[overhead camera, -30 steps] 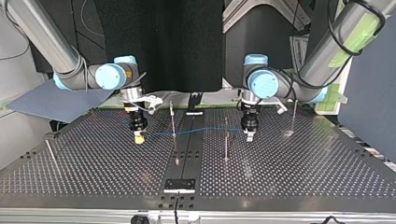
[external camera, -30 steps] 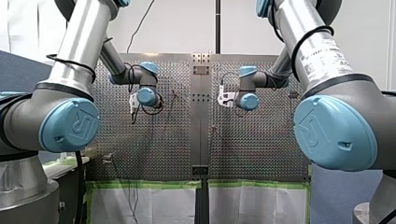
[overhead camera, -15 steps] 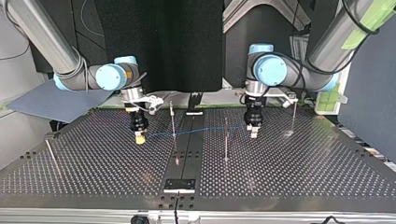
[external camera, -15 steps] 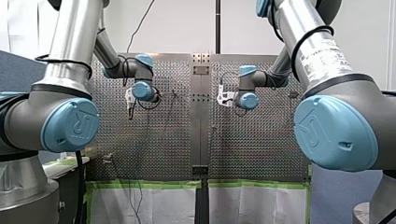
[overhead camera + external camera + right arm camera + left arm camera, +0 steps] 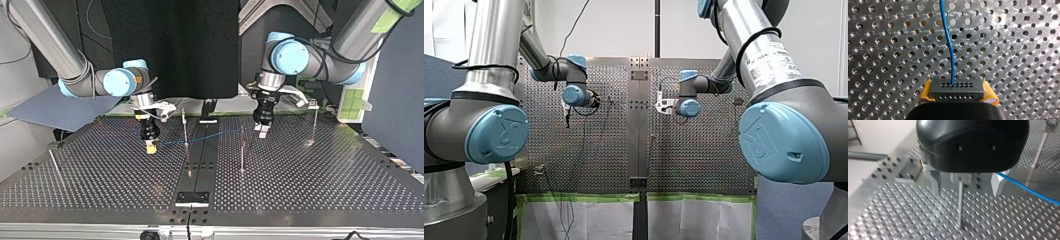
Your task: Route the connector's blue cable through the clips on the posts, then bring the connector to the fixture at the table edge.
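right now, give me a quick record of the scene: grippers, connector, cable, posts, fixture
right gripper: shut on the connector, a yellow pad on either side
left gripper: fingers apart, nothing gripped
cable: blue, leaves the connector, crosses a post, rises toward the left gripper and passes beside one of its fingers
fixture: at the top view's near edge, connector not brought there yet
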`<act>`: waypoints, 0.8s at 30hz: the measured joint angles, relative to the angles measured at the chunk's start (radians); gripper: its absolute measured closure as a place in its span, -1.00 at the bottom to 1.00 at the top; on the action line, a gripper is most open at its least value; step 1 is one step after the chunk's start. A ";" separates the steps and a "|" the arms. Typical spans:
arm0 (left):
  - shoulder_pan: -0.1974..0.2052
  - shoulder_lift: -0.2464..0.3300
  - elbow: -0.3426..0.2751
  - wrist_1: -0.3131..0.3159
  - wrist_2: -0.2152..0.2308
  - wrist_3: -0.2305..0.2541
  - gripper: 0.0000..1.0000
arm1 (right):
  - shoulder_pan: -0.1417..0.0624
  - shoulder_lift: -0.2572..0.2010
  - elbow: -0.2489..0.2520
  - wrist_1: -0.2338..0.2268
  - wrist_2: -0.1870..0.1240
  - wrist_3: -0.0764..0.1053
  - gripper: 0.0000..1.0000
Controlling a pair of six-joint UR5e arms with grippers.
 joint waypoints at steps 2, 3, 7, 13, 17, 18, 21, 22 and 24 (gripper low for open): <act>-0.006 0.009 -0.004 0.002 0.005 -0.006 -1.00 | 0.000 0.000 0.000 0.002 0.000 0.000 1.00; -0.008 0.011 -0.005 0.002 0.007 -0.008 -1.00 | 0.000 0.000 0.000 0.003 0.000 0.000 1.00; -0.018 0.015 -0.007 0.007 0.026 -0.009 -1.00 | 0.001 0.000 0.000 0.004 0.000 0.000 1.00; -0.033 0.015 -0.008 0.009 0.045 -0.017 -1.00 | 0.001 0.000 0.000 0.005 0.000 0.000 1.00; -0.042 0.015 -0.008 0.008 0.047 -0.024 -1.00 | 0.001 0.000 0.001 0.008 0.000 -0.001 1.00; -0.043 0.015 -0.008 0.008 0.047 -0.025 -1.00 | 0.001 0.000 0.001 0.008 0.000 -0.001 1.00; -0.047 0.015 -0.008 0.007 0.044 -0.026 -1.00 | 0.001 0.000 0.000 0.010 0.000 -0.002 1.00; -0.048 0.015 -0.008 0.007 0.041 -0.026 -1.00 | 0.001 0.000 0.000 0.010 0.000 -0.002 1.00; -0.049 0.015 -0.008 0.007 0.035 -0.025 -1.00 | 0.001 0.000 0.000 0.010 0.000 -0.002 1.00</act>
